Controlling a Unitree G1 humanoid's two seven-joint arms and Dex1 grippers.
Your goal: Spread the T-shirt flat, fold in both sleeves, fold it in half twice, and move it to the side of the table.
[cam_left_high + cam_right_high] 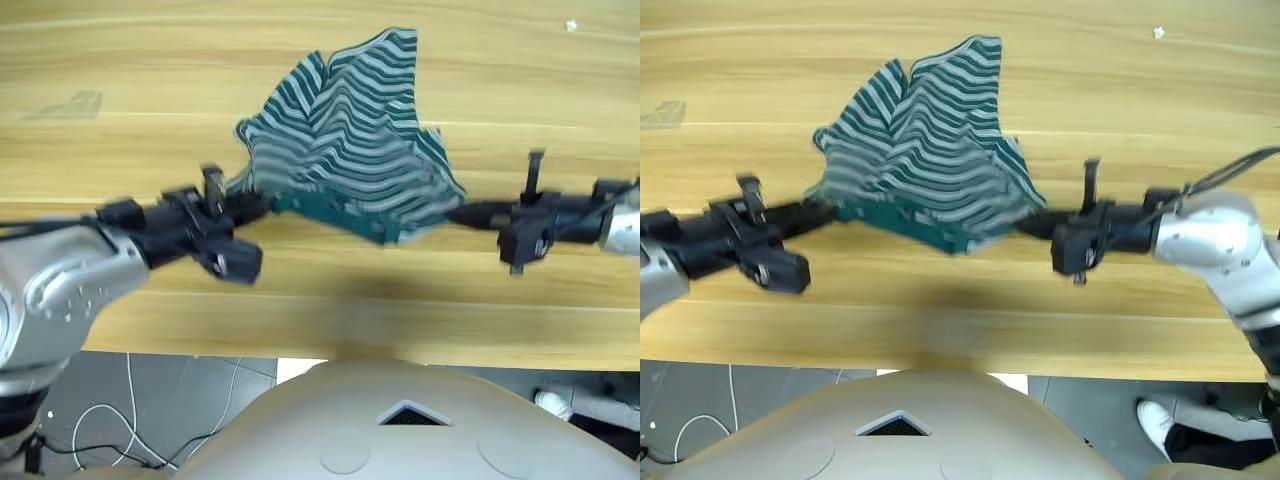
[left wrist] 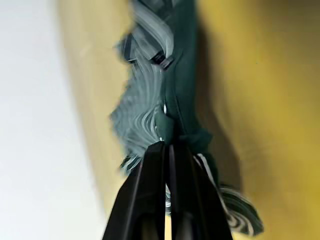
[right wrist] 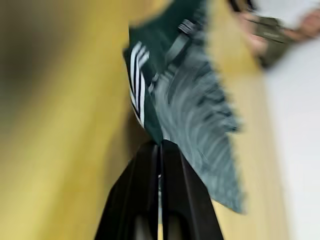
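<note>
A crumpled T-shirt of dark green and pale grey-white stripes (image 1: 345, 130) is over the middle of the light wooden surface (image 1: 110, 60), caught between the black left gripper (image 1: 190, 230) and the black right gripper (image 1: 540, 215). The left jaws are pinched tight on the dark green edge at the shirt's near left corner. The right jaws are clamped on the opposite corner, beside three white bars. The near edge is drawn out sideways between them, and the rest rises in folds toward the far side.
</note>
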